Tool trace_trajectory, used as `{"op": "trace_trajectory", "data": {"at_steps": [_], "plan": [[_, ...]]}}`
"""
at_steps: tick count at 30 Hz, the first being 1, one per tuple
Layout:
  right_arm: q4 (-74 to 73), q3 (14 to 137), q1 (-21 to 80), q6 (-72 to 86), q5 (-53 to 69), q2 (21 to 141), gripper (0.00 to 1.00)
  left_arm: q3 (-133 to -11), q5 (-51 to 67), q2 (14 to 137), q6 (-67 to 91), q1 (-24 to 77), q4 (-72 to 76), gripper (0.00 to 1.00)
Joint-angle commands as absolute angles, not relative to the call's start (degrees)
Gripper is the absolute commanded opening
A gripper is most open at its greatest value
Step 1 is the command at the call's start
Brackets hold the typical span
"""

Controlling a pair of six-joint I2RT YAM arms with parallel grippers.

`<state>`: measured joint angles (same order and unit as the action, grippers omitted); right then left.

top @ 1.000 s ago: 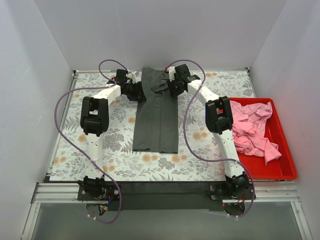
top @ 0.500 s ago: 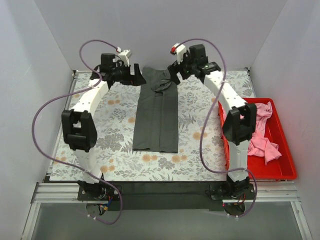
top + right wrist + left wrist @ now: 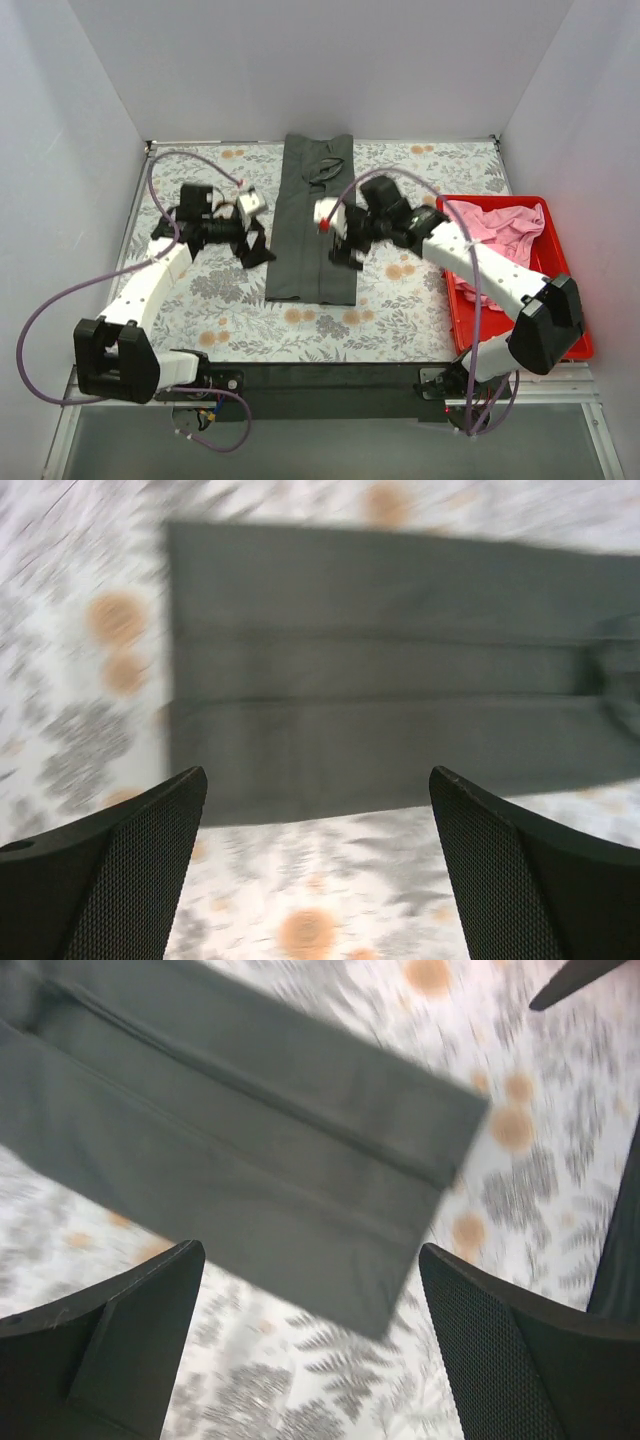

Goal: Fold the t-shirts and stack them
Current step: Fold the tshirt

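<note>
Charcoal cloth fills the middle of the overhead view: the dark grey t-shirt (image 3: 315, 215), folded into a long narrow strip, lies flat on the floral table cloth (image 3: 420, 300) covering my counter, running from the far edge at top centre down toward the lower middle of the frame. My left pincer (image 3: 255, 248) hangs just beside the strip's left edge and my right pincer (image 3: 345, 252) at its right edge, both toward the strip's lower end. Each stands wide and holds nothing. Both wrist views are blurred, yet each shows the shirt's squared end and a lengthwise fold line above two well-parted black fingers (image 3: 120, 1350), clear of the cloth. At the right of the overhead frame, the pink t-shirts (image 3: 505, 232) lie crumpled in the red tray (image 3: 572, 345), my right arm crossing above its near corner.
</note>
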<state>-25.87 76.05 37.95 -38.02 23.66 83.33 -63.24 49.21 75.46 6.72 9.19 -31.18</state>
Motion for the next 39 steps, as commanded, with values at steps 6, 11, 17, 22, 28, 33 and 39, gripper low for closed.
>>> {"op": "trace_trajectory", "data": {"at_steps": [6,11,17,22,28,33,39], "plan": [[-23.92,57.93,51.06,-41.49,18.28,83.57,0.78,-37.54,49.06,61.17,-17.4,16.61,-32.36,0.75],[-18.99,52.48,51.94,-40.96,15.56,87.18,0.6,-34.2,46.24,65.73,-17.75,19.24,-27.34,0.65],[-16.26,51.15,51.94,-40.87,15.2,89.55,0.5,-32.08,43.51,69.52,-17.31,19.95,-20.14,0.57],[-15.29,50.01,51.94,-41.04,14.85,91.32,0.45,-30.76,42.1,72.24,-18.19,20.21,-17.32,0.56],[-13.98,48.25,51.94,-41.75,13.62,93.34,0.41,-28.83,38.59,75.4,-19.25,21.27,-14.07,0.56],[-12.92,46.76,51.86,-41.92,13.18,94.92,0.38,-27.6,35.51,77.95,-21.27,21.71,-13.1,0.51],[-12.74,45.53,51.86,-42.36,12.13,96.24,0.09,-28.56,32.61,80.95,-21.44,22.15,-13.18,0.27]]}}
